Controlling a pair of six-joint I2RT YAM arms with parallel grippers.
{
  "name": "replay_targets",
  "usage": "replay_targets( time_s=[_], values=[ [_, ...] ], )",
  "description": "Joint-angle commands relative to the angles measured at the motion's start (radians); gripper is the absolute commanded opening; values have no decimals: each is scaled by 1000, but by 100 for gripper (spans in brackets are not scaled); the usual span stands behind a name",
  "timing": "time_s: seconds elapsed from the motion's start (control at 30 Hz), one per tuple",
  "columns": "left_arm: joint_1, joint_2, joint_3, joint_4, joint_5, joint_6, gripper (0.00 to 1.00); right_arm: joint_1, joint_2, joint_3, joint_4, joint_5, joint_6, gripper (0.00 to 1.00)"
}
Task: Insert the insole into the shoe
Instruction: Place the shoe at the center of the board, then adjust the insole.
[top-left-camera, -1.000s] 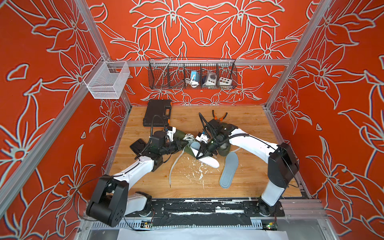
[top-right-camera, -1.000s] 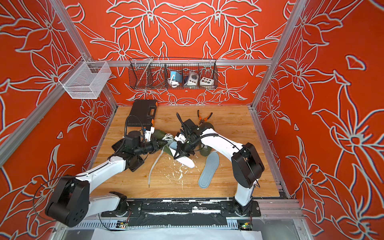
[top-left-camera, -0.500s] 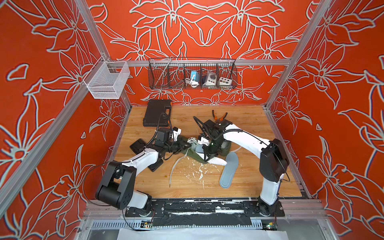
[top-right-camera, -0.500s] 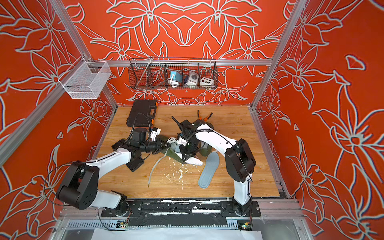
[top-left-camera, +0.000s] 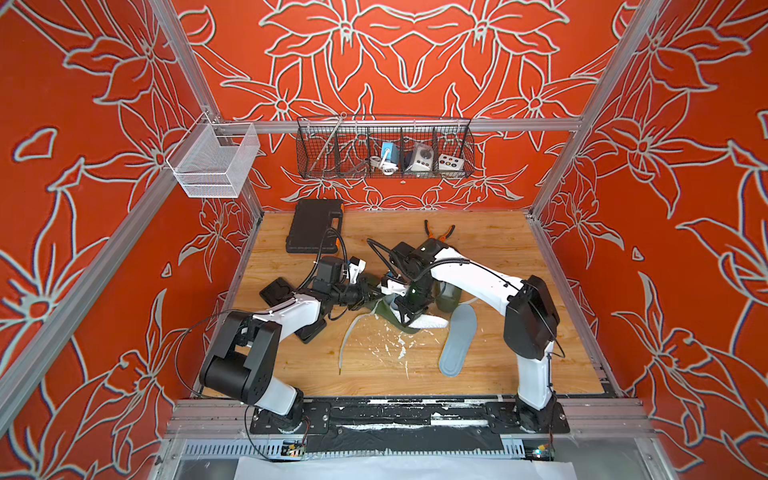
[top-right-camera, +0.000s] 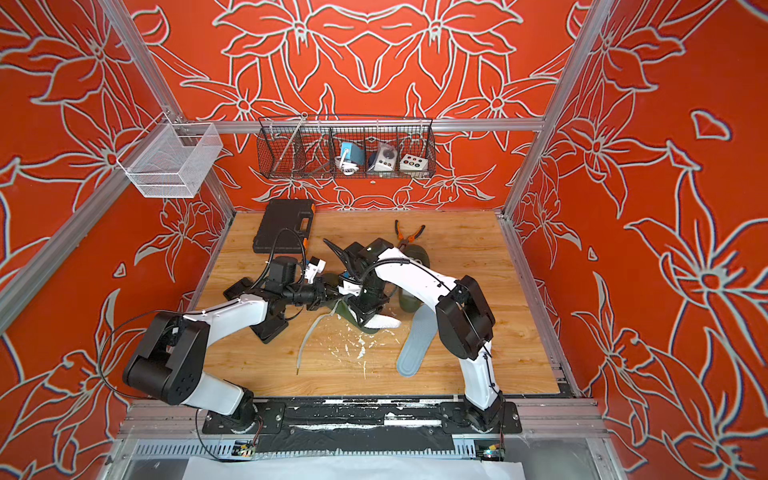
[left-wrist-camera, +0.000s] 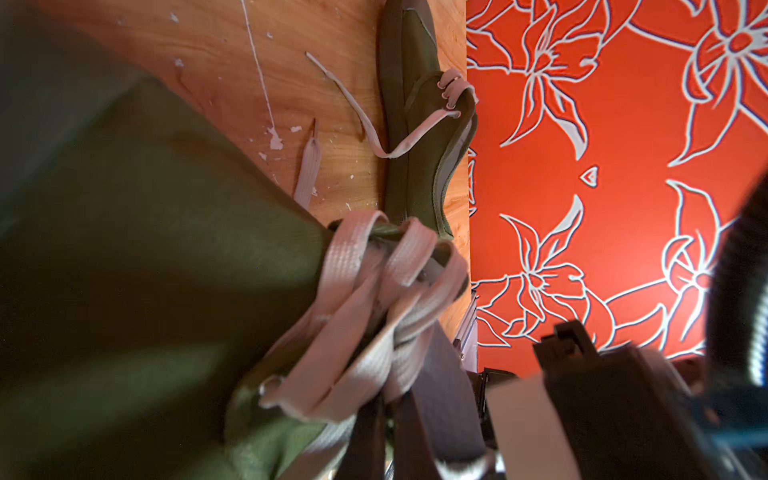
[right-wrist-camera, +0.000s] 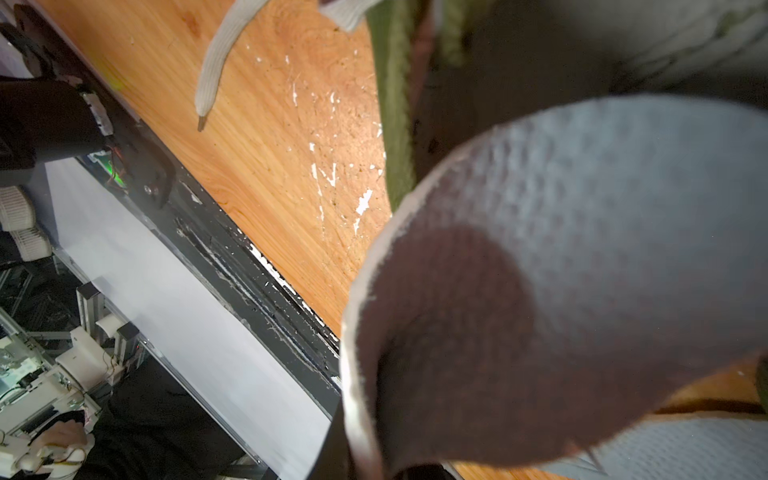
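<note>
Just below the centre in both top views, the two arms meet over the green shoe (top-left-camera: 390, 320) (top-right-camera: 347, 311), which lies on the wooden bench (top-left-camera: 498, 249).

The left gripper (top-left-camera: 368, 296) comes in from the left. It is pressed together on the shoe's pale laces (left-wrist-camera: 374, 291), which bunch up in the lower middle of the left wrist view. One loose lace end runs down and left across the bench.

The right gripper (top-left-camera: 409, 309) points down at the shoe's opening and is closed on the insole (top-left-camera: 428, 322) (its fingertips are hidden by the insole itself). In the right wrist view the insole (right-wrist-camera: 582, 249) curls up and fills the right half of the frame, with the shoe's green edge just behind it. In the top views its white end sticks out to the right of the shoe. I cannot tell how far the other end sits inside.

A second insole (top-left-camera: 459, 338) lies flat on the bench, just right of the shoe and apart from it. A second shoe (top-left-camera: 449, 299) (left-wrist-camera: 419, 137) sits behind the right arm.
</note>
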Motion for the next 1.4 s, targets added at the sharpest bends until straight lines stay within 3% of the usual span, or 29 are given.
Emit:
replay_targets(
  time_s=[0.0,0.13,0.37,0.53,0.77,0.93,1.0,1.13,1.17,1.23,1.37],
  values=[
    [2,7,33,44,72,16,0,-7,-32,-13,-21,20,-34,0],
    [2,14,45,23,63,36,16,-22,-102,-42,-54,168,7,0],
    [2,-21,76,-26,40,43,45,-28,-213,-128,-63,263,51,0],
    [2,-79,74,-34,28,18,53,-29,-294,-178,79,269,51,0],
    [-4,-101,76,68,70,-73,57,-28,-274,-94,196,166,29,0],
    [-26,-73,87,166,85,-143,56,-29,-275,-89,302,108,-6,0],
    [-36,-61,88,197,86,-163,51,-28,-291,-114,346,96,-4,1],
    [-49,-49,87,275,82,-220,7,-28,-313,-163,390,103,22,25],
    [-50,-51,85,285,78,-228,0,-29,-318,-175,403,101,31,30],
    [-50,-64,71,307,63,-251,0,-31,-330,-203,428,97,62,45],
    [-50,-87,16,391,29,-325,0,-38,-364,-269,526,77,136,58]
  ],
)
